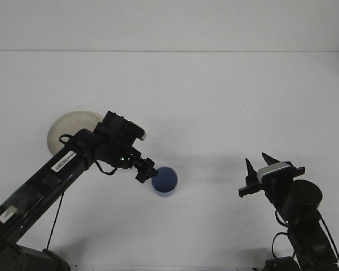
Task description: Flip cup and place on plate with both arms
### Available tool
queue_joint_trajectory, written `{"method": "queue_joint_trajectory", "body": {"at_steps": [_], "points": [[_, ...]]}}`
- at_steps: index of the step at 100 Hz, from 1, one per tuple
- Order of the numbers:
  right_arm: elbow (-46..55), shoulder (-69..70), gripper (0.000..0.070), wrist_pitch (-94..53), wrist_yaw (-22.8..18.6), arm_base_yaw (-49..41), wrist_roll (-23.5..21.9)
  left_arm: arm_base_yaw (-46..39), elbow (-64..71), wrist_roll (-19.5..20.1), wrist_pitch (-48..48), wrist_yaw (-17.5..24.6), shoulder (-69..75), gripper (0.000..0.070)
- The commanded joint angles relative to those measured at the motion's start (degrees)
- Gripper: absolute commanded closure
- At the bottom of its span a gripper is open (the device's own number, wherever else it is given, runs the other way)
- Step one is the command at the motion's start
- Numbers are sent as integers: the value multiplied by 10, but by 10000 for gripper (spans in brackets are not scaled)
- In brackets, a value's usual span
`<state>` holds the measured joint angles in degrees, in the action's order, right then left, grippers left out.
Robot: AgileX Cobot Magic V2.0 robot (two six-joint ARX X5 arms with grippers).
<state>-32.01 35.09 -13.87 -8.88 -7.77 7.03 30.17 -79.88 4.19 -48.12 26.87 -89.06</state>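
**Left gripper at the cup's rim, right gripper waiting apart**

On the white tabletop [214, 90], a small blue plastic cup [164, 181] stands upright with its open mouth facing up, showing its blue inside. The left gripper [147, 170], a black two-finger tool at the end of a long black arm [56, 172], sits right at the cup's left edge, its dark tips touching or just overlapping the rim. From this angle the tips merge into one dark shape, so I cannot tell whether they are spread, closed, or already pinching the cup wall.

Behind that gripper and further to its left lies a round cream-coloured plate [67, 125], partly hidden by the arm's wrist and forearm. The cup is near the plate but not on it; bare table lies between them.

A white label with small dark print runs along the left arm's forearm, and a second one sits lower on the arm, but the writing is too small to read. A tiny green light shows near the wrist.

The right gripper [256, 166] hangs well to the right of the cup, its two pointed black fingers spread apart and holding nothing. A grey-white block sits just behind them on the wrist.
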Motion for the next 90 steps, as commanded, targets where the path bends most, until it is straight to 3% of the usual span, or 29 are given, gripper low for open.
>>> {"method": "queue_joint_trajectory", "body": {"at_steps": [1, 19, 54, 60, 74, 90], "points": [[-4, 2, 356, 6, -1, 0, -8, 14, -12, 12, -1, -6, -20, 236], [-4, 2, 356, 6, -1, 0, -10, 51, -12, 9, 18, -69, -50, 236], [-4, 2, 356, 6, -1, 0, -12, 85, -12, -1, 50, -90, -120, 255], [-4, 2, 356, 6, -2, -1, -12, 88, -12, -2, 56, -94, -126, 339], [-4, 2, 356, 6, -2, -1, -12, 89, -12, -1, 58, -94, -134, 700], [-4, 2, 356, 6, -1, -1, -12, 89, -12, -5, 55, -95, -131, 687]]}}
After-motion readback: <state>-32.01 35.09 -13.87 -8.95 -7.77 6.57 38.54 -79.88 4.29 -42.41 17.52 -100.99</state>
